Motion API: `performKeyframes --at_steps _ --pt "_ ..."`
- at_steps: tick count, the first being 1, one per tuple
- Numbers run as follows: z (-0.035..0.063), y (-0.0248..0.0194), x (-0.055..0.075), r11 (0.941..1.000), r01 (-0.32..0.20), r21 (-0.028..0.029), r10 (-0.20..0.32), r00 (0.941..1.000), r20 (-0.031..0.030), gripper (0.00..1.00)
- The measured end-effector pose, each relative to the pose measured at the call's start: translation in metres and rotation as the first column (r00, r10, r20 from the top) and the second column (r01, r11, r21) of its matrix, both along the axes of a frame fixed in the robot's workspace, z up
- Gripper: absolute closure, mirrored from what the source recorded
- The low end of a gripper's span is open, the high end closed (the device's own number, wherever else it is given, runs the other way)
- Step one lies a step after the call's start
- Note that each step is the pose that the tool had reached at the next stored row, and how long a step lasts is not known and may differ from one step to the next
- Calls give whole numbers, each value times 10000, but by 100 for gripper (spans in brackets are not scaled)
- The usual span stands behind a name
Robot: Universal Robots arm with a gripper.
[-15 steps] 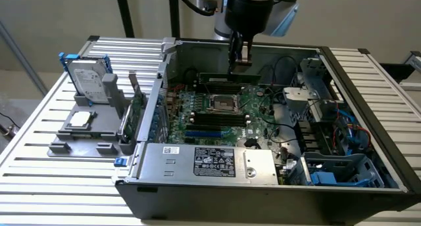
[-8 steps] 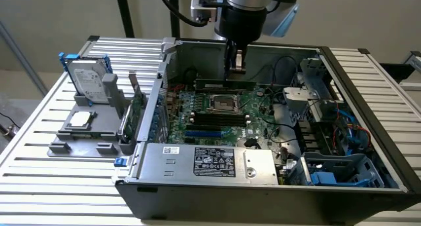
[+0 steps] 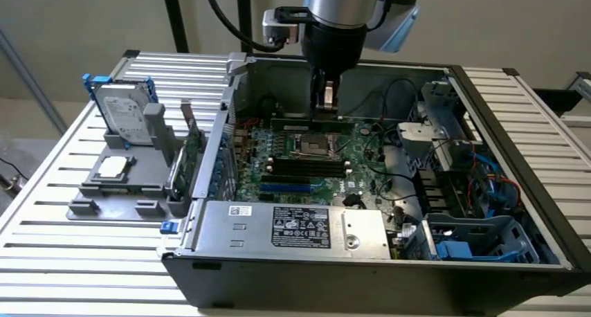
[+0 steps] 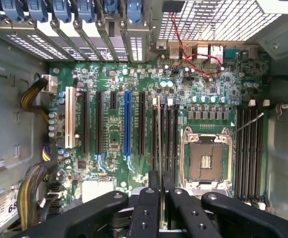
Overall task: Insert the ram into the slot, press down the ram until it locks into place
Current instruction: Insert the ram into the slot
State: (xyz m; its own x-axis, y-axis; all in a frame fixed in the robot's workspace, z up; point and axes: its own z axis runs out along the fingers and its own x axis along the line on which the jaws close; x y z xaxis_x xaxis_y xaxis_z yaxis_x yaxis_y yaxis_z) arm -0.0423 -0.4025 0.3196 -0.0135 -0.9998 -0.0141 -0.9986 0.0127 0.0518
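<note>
In the exterior view my gripper (image 3: pixel 325 101) hangs inside the open computer case and is shut on the ram (image 3: pixel 300 122), a thin green stick held level and lengthwise just above the motherboard's far side. Black memory slots (image 3: pixel 303 168) lie parallel on the near side of the processor socket (image 3: pixel 312 146). In the wrist view the fingers (image 4: pixel 149 208) stand close together around a thin dark edge. One group of black slots (image 4: pixel 166 134) lies beyond them, and another group (image 4: pixel 248 148) lies across the socket (image 4: pixel 206 158). I cannot tell which slot the ram is over.
A short blue slot (image 3: pixel 286 187) (image 4: pixel 127 124) runs beside the black ones. The power supply (image 3: pixel 291 227) fills the case front, with drive cages and cables (image 3: pixel 461 192) at the exterior view's right. A grey fixture (image 3: pixel 120 185) outside holds a hard drive (image 3: pixel 124 116) and an upright green card (image 3: pixel 189 158).
</note>
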Motion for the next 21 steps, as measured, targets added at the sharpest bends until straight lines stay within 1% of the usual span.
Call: performKeyframes --at_steps 7,11,14,16,21 --pt "-128 0 0 9993 386 -1 -386 9993 7 86" --pt "-198 0 0 9991 434 0 -434 9990 42 86" --pt "-243 0 0 9991 434 -11 -434 9990 88 86" --pt "-271 0 0 9991 434 -22 -434 9990 129 86" --pt "-332 1 2 9990 434 -70 -432 9987 257 86"
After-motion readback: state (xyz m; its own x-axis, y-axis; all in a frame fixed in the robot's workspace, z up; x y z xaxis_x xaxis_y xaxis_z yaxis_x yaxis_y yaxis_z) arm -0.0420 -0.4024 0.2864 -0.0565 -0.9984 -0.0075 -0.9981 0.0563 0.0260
